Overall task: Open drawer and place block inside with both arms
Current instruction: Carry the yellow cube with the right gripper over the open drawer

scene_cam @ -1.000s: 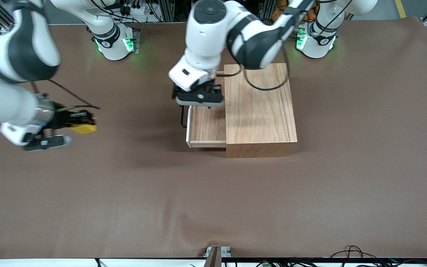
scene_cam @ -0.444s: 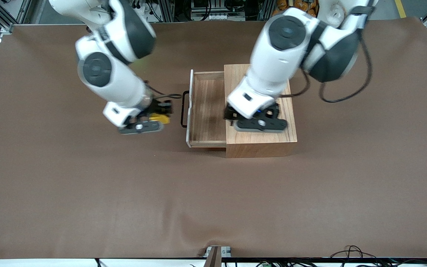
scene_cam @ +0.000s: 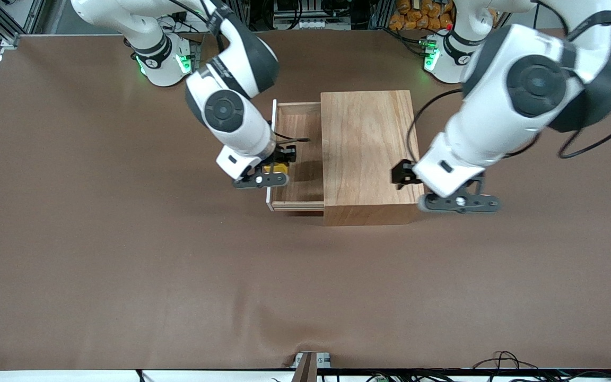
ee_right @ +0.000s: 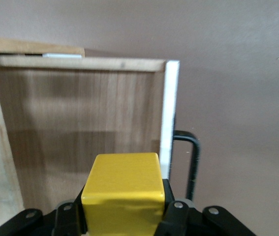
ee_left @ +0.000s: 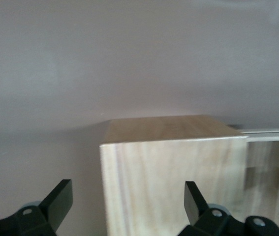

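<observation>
The drawer [scene_cam: 297,183] stands pulled out of the wooden box [scene_cam: 369,154], toward the right arm's end of the table, and its wooden floor [ee_right: 80,123] is bare. My right gripper [scene_cam: 268,178] is shut on the yellow block [scene_cam: 276,168] and hangs over the drawer, just inside its white front [ee_right: 169,113]. The block [ee_right: 124,191] sits squarely between the fingers. The black loop handle [ee_right: 193,157] shows just outside that front. My left gripper [scene_cam: 459,203] is open and holds nothing, high above the box's end toward the left arm. The box's corner [ee_left: 173,172] fills the gap ahead of its fingers [ee_left: 60,201].
A brown cloth [scene_cam: 125,265] covers the table, with a fold near its front edge. Both arm bases [scene_cam: 162,63] glow green along the table's back edge. Loose cables [scene_cam: 502,361] lie at the front edge.
My right arm has carried the block from the right arm's end of the table to over the drawer. My left arm has left the drawer, crossed the box top and risen a little at the box's end.
</observation>
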Action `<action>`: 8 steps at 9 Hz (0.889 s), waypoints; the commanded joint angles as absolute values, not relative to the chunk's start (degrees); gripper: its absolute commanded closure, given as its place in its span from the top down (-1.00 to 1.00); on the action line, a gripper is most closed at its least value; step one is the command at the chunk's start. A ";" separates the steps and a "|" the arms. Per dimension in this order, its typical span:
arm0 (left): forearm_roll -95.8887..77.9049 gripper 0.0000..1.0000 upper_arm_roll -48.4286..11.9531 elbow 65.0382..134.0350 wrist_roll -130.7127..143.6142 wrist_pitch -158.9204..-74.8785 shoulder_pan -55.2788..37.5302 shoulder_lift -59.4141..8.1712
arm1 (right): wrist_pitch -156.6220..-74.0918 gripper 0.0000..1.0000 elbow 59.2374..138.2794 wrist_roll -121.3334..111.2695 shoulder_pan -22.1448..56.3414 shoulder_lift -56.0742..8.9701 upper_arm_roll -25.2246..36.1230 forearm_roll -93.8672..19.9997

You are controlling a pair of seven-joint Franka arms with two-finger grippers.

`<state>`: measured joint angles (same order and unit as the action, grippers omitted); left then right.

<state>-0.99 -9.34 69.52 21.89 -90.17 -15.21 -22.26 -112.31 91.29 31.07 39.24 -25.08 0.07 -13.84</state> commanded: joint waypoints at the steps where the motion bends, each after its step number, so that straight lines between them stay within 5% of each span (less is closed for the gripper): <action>1: -1.41 1.00 -11.42 71.71 14.90 -85.71 -8.82 -18.12 | -113.11 -1.00 90.53 33.12 41.74 -26.97 0.88 -15.29; 3: -1.23 1.00 -17.90 76.61 13.36 -84.64 1.71 -12.51 | -114.87 -1.00 90.62 35.33 43.41 -28.91 0.88 -15.29; 6: 0.35 1.00 -17.06 78.39 14.59 -77.62 2.81 -4.43 | -116.36 -0.85 90.70 35.51 45.26 -30.76 0.88 -15.21; 7: 0.26 1.00 -15.48 80.49 14.59 -76.48 2.64 -1.00 | -116.72 0.57 90.70 35.51 45.44 -30.85 0.88 -15.03; 8: 0.09 1.00 -14.69 82.16 13.46 -76.64 2.81 1.38 | -116.54 1.00 90.62 35.42 45.35 -30.50 0.97 -14.42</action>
<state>-0.60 -15.87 77.26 14.54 -76.23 2.47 -3.57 -116.65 91.26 34.72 44.71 -30.74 0.16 -14.38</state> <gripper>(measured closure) 0.000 0.282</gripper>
